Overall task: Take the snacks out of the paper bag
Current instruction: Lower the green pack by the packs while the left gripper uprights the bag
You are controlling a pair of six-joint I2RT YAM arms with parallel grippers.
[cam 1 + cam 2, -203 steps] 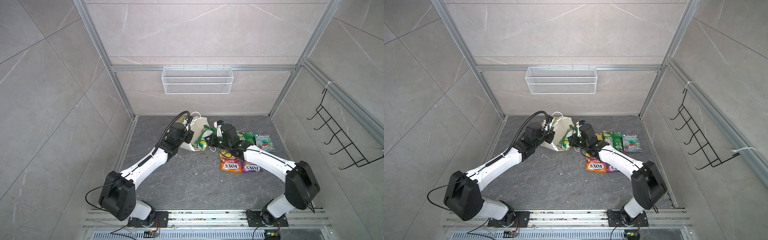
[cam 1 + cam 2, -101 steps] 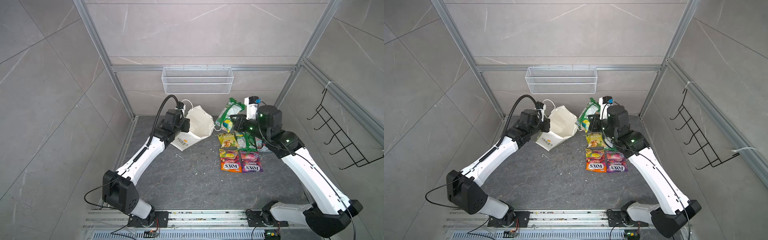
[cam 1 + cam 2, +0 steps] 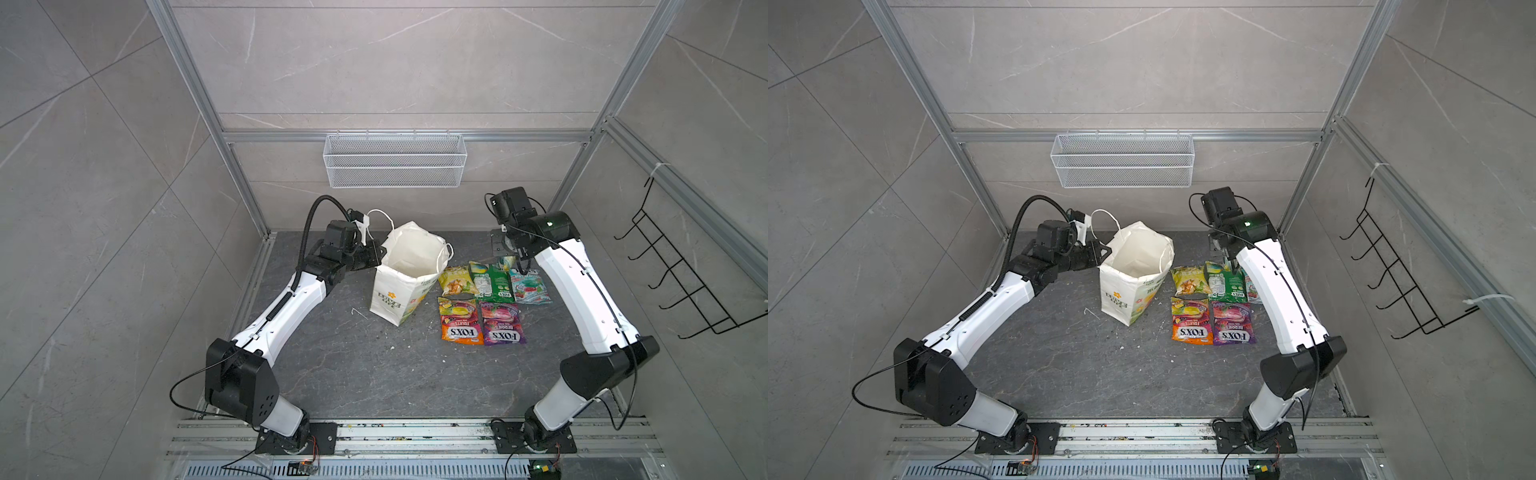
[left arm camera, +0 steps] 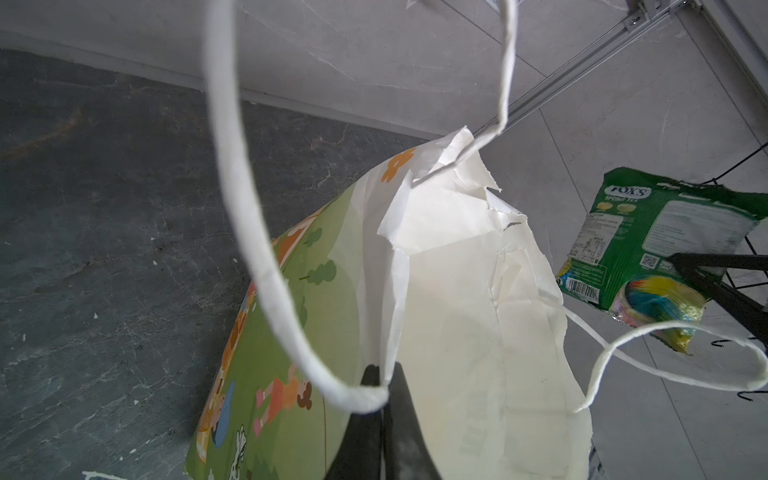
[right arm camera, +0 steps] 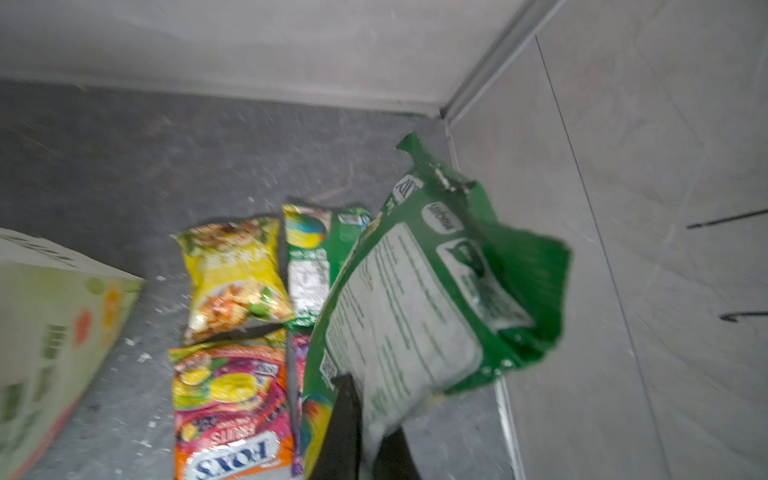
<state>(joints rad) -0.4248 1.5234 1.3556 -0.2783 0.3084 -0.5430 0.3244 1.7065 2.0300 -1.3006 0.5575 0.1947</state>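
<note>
The paper bag [image 3: 409,274] stands upright with its mouth open, and inside I see only its white walls. My left gripper [image 3: 376,255] is shut on the bag's rim [image 4: 390,332] beside a cord handle [image 4: 266,270]. My right gripper [image 5: 365,415] is shut on a green snack packet [image 5: 436,299], which hangs above the back right floor. On the floor lie a yellow chip bag [image 3: 457,280], a green bag [image 3: 490,282], a teal mint bag [image 3: 530,286], an orange FOX'S bag [image 3: 461,322] and a purple FOX'S bag [image 3: 500,324]. My right arm [image 3: 1266,282] covers the teal bag in a top view.
A white wire mesh basket [image 3: 395,160] hangs on the back wall. A black hook rack [image 3: 681,282] sticks out from the right wall. Aluminium posts [image 3: 573,174] frame the back corners. The held packet is close to the right wall [image 5: 623,249].
My right gripper pulled the green packet out of the bag, lifted it, then swung it right to the back right corner. The left gripper raised the bag's rim, standing the bag upright.
</note>
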